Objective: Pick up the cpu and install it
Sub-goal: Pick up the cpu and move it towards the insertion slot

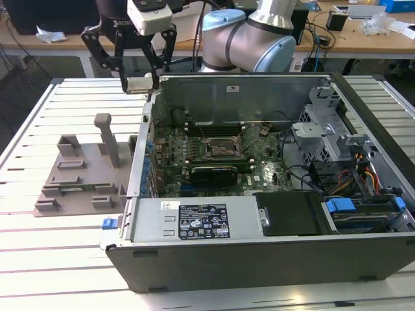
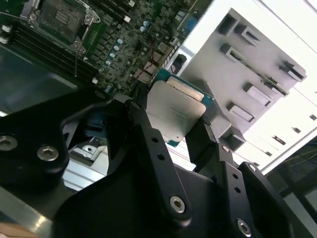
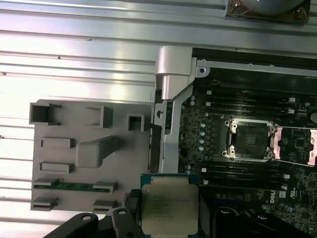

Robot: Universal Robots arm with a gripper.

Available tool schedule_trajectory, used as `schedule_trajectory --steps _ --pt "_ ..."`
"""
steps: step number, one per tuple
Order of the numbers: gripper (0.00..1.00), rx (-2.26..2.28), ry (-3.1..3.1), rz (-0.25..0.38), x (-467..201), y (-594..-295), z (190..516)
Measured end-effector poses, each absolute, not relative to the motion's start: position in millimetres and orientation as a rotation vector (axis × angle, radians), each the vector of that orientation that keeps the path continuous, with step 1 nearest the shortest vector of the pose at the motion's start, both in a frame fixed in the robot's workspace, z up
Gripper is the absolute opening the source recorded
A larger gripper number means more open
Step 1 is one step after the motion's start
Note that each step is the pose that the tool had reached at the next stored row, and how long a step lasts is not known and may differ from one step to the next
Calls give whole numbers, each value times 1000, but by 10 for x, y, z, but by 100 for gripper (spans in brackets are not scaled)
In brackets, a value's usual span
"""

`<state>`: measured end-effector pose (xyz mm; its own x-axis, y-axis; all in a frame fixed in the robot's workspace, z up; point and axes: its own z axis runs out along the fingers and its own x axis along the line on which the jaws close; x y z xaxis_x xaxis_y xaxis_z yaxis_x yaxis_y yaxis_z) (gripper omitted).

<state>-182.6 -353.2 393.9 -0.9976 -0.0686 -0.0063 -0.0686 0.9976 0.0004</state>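
Exterior view: gripper (image 1: 139, 81) clamped on cpu (image 1: 137, 85), held in the air over the edge of the open PC case (image 1: 259, 259), grey tray (image 1: 78, 175) beside it on the slatted worktop (image 1: 58, 259).
Second wrist view: cpu (image 2: 176, 111) pinched between black fingers (image 2: 141, 129), motherboard (image 2: 114, 44) behind.
First wrist view: cpu (image 3: 168, 206) off to the side of the socket (image 3: 247, 140), by the tray (image 3: 74, 124) edge.

Bright overhead light is glaring off the ribbed silver aluminium table (image 3: 74, 74) and bleaching it white in your second wrist view. The dark metal computer case (image 1: 259, 259) is shading its green motherboard (image 1: 188, 178), and the black jointed gripper (image 2: 173, 111) clamping the small silvery-white square cpu (image 2: 177, 105) is blurring near that lens.
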Motion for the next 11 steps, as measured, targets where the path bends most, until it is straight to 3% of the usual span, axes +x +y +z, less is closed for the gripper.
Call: schedule_trajectory --steps 11 --pt "55 -108 3134 0 -1641 -3523 3909"
